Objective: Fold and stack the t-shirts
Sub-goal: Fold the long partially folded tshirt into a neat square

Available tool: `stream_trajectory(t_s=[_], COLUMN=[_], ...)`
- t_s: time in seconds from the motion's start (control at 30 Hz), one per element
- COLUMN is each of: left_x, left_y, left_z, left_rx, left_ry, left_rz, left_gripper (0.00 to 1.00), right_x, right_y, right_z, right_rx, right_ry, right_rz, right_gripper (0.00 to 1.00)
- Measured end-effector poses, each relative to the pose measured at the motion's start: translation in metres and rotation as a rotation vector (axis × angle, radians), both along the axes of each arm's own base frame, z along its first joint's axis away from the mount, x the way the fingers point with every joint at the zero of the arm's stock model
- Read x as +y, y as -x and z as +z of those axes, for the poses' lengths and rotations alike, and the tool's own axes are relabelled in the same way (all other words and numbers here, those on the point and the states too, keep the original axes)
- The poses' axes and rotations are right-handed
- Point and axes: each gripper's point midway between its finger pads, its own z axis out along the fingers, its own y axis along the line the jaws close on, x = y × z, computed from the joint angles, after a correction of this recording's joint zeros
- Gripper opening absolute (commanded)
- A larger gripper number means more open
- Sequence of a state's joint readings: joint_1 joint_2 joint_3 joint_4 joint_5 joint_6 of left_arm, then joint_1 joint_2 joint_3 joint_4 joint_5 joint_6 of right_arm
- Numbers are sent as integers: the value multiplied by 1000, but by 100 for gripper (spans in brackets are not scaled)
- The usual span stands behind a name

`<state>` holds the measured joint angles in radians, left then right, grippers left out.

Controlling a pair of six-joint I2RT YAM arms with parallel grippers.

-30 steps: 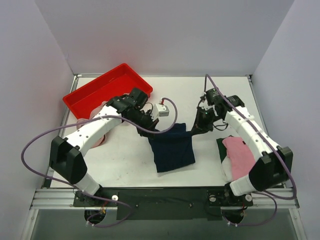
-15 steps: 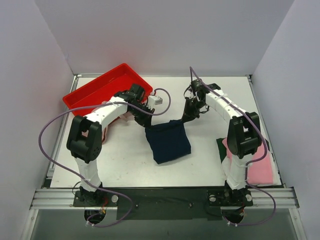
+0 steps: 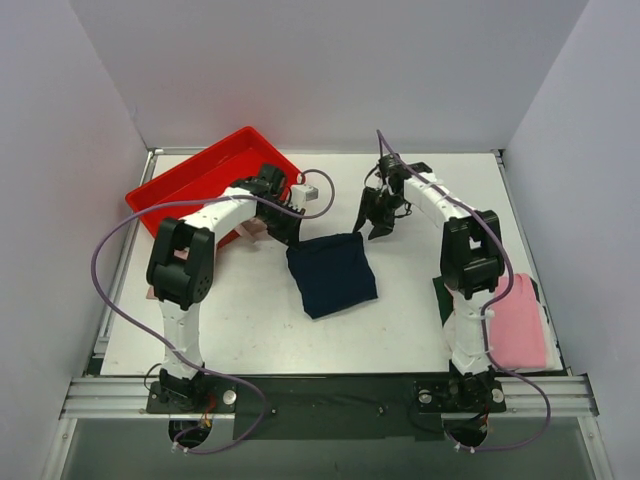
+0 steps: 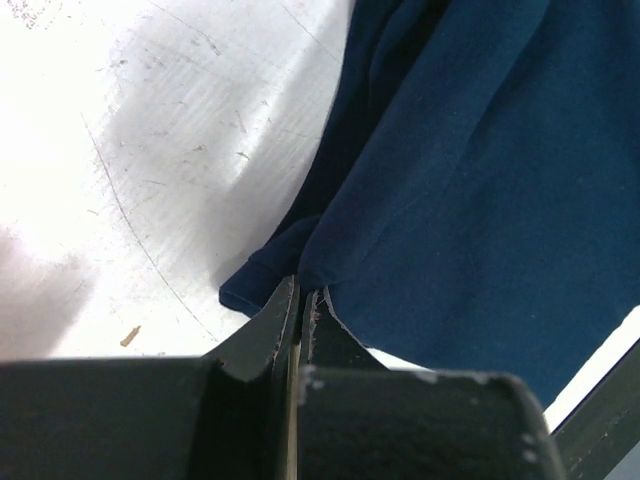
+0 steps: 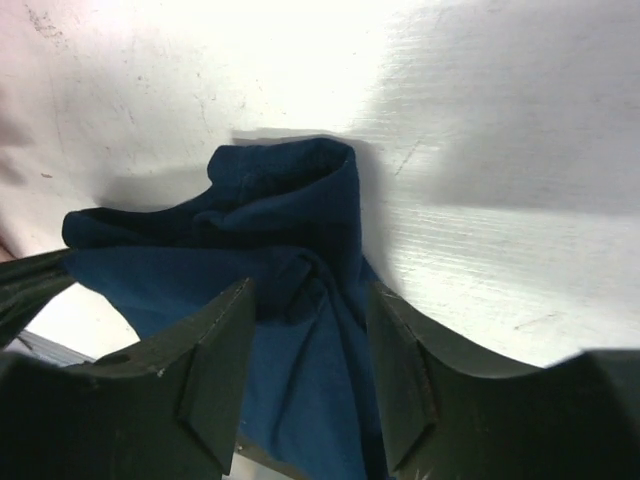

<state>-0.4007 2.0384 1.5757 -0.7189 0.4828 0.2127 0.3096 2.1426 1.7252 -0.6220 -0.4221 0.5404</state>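
Observation:
The navy t-shirt (image 3: 331, 273) lies folded in a rough square at the table's middle. My left gripper (image 3: 290, 229) is at its far left corner, jaws shut on the cloth's edge (image 4: 330, 250) at the fingertips. My right gripper (image 3: 378, 222) is open just above the far right corner, and the bunched navy cloth (image 5: 290, 210) lies between and below its spread fingers (image 5: 225, 340). The bright pink t-shirt (image 3: 520, 322) lies folded at the right edge. A strip of beige-pink cloth (image 3: 247, 231) shows under my left arm.
The red tray (image 3: 195, 180) stands at the far left, close behind my left arm. A dark green cloth lies under the pink shirt's left side. Grey walls close in the table on three sides.
Both grippers have moved toward the far side with the navy shirt's edge, and the shirt now lies shorter and folded. My right gripper has opened and let the cloth go.

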Motion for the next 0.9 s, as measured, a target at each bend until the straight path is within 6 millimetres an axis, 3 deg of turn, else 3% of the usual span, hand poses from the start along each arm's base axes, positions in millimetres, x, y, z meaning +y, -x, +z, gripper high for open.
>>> stream_trajectory(t_s=[0.1, 0.17, 0.23, 0.27, 0.33, 0.43, 0.53, 0.7, 0.77, 0.9], left_x=[0, -1, -1, -1, 0, 0, -1, -5, -5, -5], left_y=[-5, -9, -12, -13, -16, -20, -24, -32, -35, -43], left_z=[-6, -8, -9, -9, -8, -7, -6, -11, -15, -23], left_rx=[3, 0, -1, -2, -7, -13, -26, -18, -13, -11], left_ry=[-4, -3, 0, 2, 6, 12, 20, 22, 12, -16], left_rz=[5, 10, 22, 27, 38, 56, 68, 96, 111, 139], left_gripper=[0, 0, 0, 0, 0, 0, 0, 0, 0, 0], right_x=[-7, -16, -25, -29, -26, -1, 18, -6, -10, -14], right_y=[-3, 1, 9, 16, 37, 75, 109, 142, 149, 146], right_z=[8, 23, 43, 56, 82, 98, 65, -35, -48, -47], right_rx=[-47, -102, -166, -214, -298, -363, -292, -22, 33, -6], right_ry=[31, 65, 100, 115, 113, 27, -50, 10, -20, -32], right_rz=[14, 30, 45, 60, 103, 191, 258, 199, 167, 156], right_gripper=[45, 40, 22, 9, 0, 0, 0, 0, 0, 0])
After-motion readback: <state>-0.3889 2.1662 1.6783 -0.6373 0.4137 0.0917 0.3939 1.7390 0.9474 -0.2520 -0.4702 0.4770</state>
